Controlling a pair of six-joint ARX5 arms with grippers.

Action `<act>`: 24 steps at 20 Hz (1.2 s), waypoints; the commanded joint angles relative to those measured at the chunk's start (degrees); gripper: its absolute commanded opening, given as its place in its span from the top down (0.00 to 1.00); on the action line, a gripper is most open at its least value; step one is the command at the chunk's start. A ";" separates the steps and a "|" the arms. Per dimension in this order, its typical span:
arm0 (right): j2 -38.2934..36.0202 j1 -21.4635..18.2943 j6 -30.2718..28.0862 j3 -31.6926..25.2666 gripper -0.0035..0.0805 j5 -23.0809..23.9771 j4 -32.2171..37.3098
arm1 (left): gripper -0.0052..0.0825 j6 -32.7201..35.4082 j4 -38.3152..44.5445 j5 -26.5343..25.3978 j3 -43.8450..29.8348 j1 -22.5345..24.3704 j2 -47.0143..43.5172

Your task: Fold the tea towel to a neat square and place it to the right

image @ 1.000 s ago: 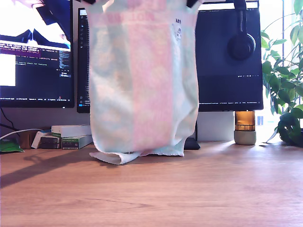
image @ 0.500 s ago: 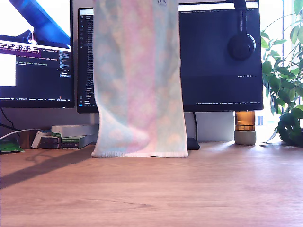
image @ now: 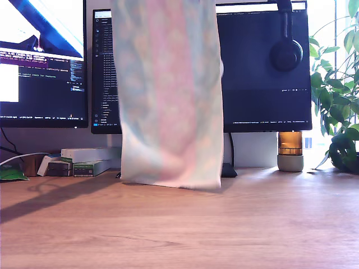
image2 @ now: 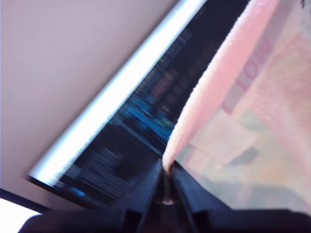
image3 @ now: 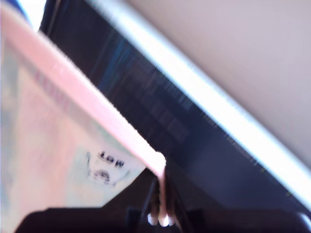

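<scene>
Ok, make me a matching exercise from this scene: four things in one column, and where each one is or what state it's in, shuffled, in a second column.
Things:
1. tea towel
2. headphones
3. plant
4. boxes

Places or states:
A. at the exterior view's right edge
B. hanging over a monitor's top edge
C. stacked on the desk under the monitors
D. held up, hanging down to the desk

Pairs: 1-D, 2-B, 3-A, 4-C

One tea towel (image: pixel 168 101), two monitors (image: pixel 42 61).
</scene>
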 commanded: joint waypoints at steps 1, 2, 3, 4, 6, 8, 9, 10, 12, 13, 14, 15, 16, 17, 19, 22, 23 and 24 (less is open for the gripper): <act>0.02 -0.68 0.33 0.33 0.97 0.26 -4.63 | 0.97 -0.37 -4.57 -0.04 -0.26 1.38 -0.92; 0.02 -0.37 0.90 0.33 0.97 -1.18 -7.76 | 0.97 -0.46 -7.61 1.29 -0.24 1.18 -1.03; 0.00 -0.04 1.77 0.33 0.97 -3.23 -11.21 | 0.97 -0.63 -11.47 2.64 -0.20 1.05 -1.05; -0.09 0.28 2.19 0.33 0.97 -5.90 -14.97 | 0.97 -1.77 -15.45 4.39 -0.20 1.07 -1.07; -0.11 0.59 5.29 0.33 0.97 -12.50 -22.01 | 0.97 -3.17 -23.04 8.33 -0.20 1.07 -1.07; -0.11 1.73 6.67 0.33 0.97 -17.92 -28.37 | 0.97 -5.01 -28.44 12.81 -0.20 1.07 -1.07; -0.11 2.38 7.28 0.33 0.97 -19.71 -30.82 | 0.97 -5.44 -30.60 15.26 -0.20 1.07 -1.07; -0.11 3.02 7.54 0.33 0.97 -20.74 -32.37 | 0.97 -6.47 -32.74 17.44 -0.20 1.07 -1.07; -0.11 3.67 10.88 0.33 0.97 -22.01 -32.57 | 0.97 -6.40 -37.11 21.24 -0.20 1.05 -1.03; -0.11 3.69 12.46 0.33 0.97 -22.77 -32.57 | 0.97 -6.36 -38.60 23.54 -0.22 0.81 -1.01; -0.11 3.69 13.51 0.31 0.97 -22.77 -32.61 | 0.97 -6.23 -38.69 24.72 -0.26 0.68 -1.01; -0.11 3.67 13.55 0.31 0.97 -22.62 -32.57 | 0.97 -4.35 -38.69 24.83 -0.26 0.74 -1.22; -0.11 3.67 14.38 0.31 0.97 -21.73 -32.54 | 0.97 -3.87 -38.69 24.87 -0.26 0.96 -1.99; -0.20 3.63 14.99 0.31 0.97 -20.15 -32.57 | 0.97 -3.72 -38.53 24.92 -0.26 1.07 -2.51; -0.33 3.65 16.68 0.31 0.97 -17.79 -32.63 | 0.97 -3.76 -38.56 25.11 -0.35 1.33 -2.91; -0.79 3.82 17.51 0.09 0.97 -17.70 -32.89 | 0.97 -3.85 -38.56 25.11 -1.86 1.33 -3.32; -1.40 4.33 17.59 -0.42 0.97 -16.70 -32.89 | 0.97 -3.80 -38.29 25.09 -3.43 1.33 -4.11; -2.12 4.76 17.59 -1.22 0.97 -15.43 -32.89 | 0.97 -3.78 -37.31 25.09 -5.51 1.29 -5.07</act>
